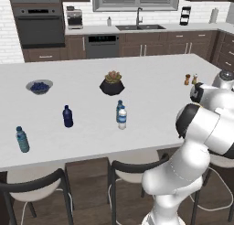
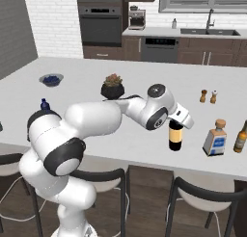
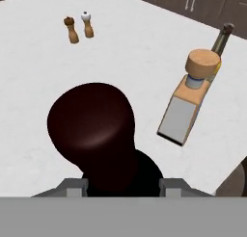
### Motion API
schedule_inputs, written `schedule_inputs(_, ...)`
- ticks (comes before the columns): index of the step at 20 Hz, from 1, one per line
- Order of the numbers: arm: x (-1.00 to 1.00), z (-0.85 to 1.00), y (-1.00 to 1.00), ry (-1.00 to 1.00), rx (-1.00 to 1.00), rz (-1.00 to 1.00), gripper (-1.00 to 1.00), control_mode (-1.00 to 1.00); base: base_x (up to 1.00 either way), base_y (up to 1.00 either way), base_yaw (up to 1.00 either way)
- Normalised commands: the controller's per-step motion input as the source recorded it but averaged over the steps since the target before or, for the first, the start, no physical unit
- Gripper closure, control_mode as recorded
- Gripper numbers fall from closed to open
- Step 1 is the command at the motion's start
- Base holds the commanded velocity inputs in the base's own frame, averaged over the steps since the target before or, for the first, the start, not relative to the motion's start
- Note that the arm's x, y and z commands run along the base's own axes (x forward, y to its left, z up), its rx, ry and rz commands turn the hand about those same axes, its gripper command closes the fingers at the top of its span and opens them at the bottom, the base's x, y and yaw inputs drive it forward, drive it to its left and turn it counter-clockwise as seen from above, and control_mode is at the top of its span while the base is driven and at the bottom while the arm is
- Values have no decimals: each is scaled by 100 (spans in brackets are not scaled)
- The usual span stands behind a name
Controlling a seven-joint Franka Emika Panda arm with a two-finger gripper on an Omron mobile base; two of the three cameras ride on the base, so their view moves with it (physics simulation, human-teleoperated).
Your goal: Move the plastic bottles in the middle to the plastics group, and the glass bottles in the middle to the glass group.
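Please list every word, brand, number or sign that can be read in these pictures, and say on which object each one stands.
No text can be read.
Squat amber bottle: the pale blue-and-white label is too blurred.
Wine bottle: the yellow label shows no legible print.
Two small water bottles: the labels are too small.
Dishwasher panel: faint marks, unreadable.

A bowl of blueberries (image 1: 39,86), a potted succulent (image 1: 112,83), a dark blue bottle (image 1: 67,116) and two shakers (image 2: 209,96) stand on the counter (image 1: 151,77).

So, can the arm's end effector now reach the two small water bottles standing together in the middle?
Probably not yet: the end effector is shut on the wine bottle, far right of the water bottles. It must first release that bottle; the counter between looks free.
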Motion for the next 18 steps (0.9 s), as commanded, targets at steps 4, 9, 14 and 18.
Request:
schedule_inputs(4,0,0,-51,-1,0,-12,100,-100,0,0,0)
schedule_inputs(9,0,0,-36,-1,2,-8,100,-100,0,0,0)
schedule_inputs(14,0,0,-8,0,5,-1,100,-100,0,0,0)
schedule_inputs(18,0,-23,-4,0,5,0,100,-100,0,0,0)
